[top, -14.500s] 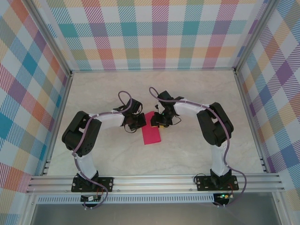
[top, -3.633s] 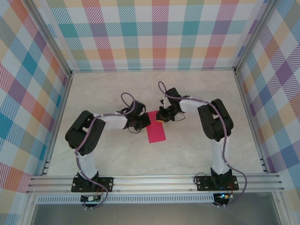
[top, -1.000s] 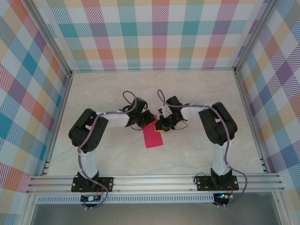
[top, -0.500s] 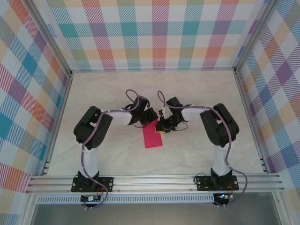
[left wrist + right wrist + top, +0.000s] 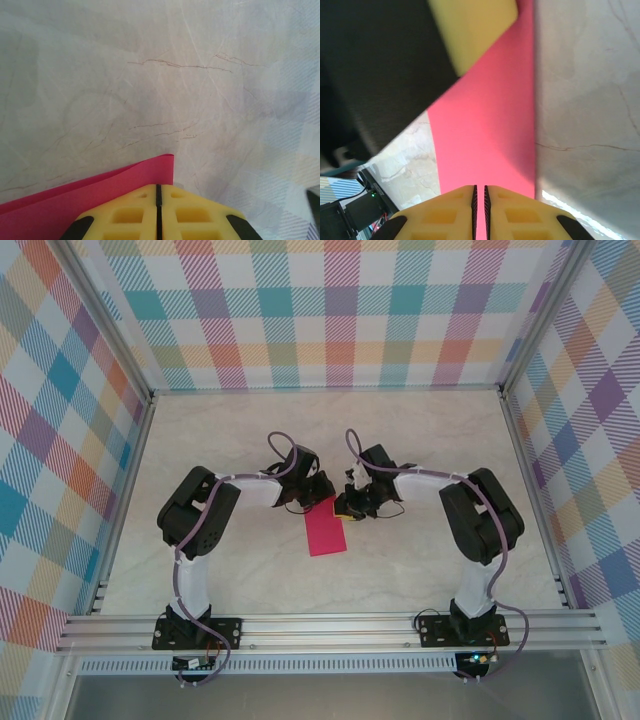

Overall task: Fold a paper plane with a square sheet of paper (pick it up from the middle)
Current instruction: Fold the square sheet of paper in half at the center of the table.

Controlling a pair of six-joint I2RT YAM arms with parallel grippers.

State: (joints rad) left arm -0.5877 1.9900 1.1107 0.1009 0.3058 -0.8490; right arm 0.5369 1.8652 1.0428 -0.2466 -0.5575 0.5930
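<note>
The square sheet of paper (image 5: 325, 532) lies on the table as a narrow pink-red rectangle, doubled over lengthwise. My left gripper (image 5: 326, 498) is shut, and its yellow tips (image 5: 158, 186) sit over the paper's far right corner (image 5: 75, 200), whose edge curls up slightly. My right gripper (image 5: 347, 510) is at the right edge. Its tips (image 5: 479, 187) are closed to a thin slit over the paper (image 5: 490, 125), which runs flat away from them. I cannot tell whether either gripper pinches the paper or only rests on it. A left fingertip (image 5: 470, 25) shows in the right wrist view.
The pale marble-look table (image 5: 420, 440) is boxed in by checked walls (image 5: 340, 310) and aluminium posts (image 5: 135, 410). A metal rail (image 5: 330, 630) with both arm bases runs along the near edge.
My left gripper has slid right onto the paper's far corner. The right arm's elbow has swung out to the right. The paper has shifted slightly toward the near edge.
</note>
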